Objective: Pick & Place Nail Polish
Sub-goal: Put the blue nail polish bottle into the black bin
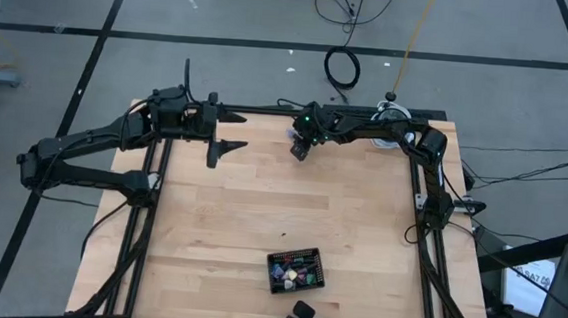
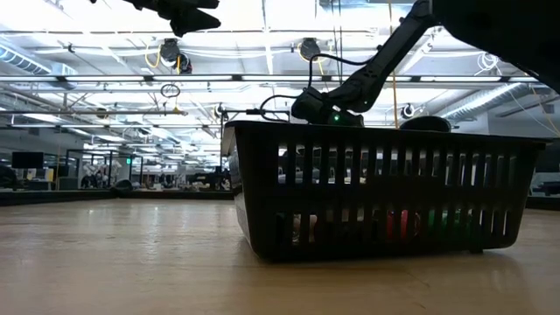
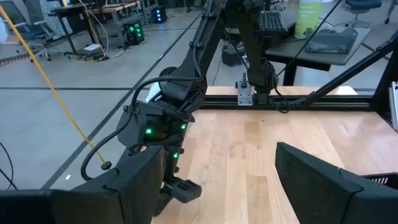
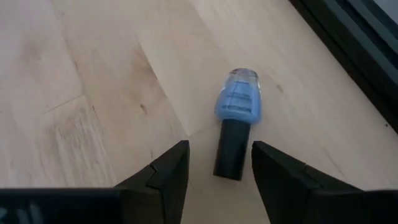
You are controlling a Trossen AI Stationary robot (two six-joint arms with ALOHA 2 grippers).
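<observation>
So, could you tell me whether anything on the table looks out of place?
One blue nail polish bottle lies on its side on the bare wood, between the right gripper's open fingers, far from the black tray holding the others.

a light wooden table (image 1: 260, 217) bears a black slatted basket (image 1: 299, 268) holding small nail polish bottles (image 1: 291, 273) near its front edge, while a blue nail polish bottle (image 4: 236, 127) lies on its side near the back edge.
</observation>
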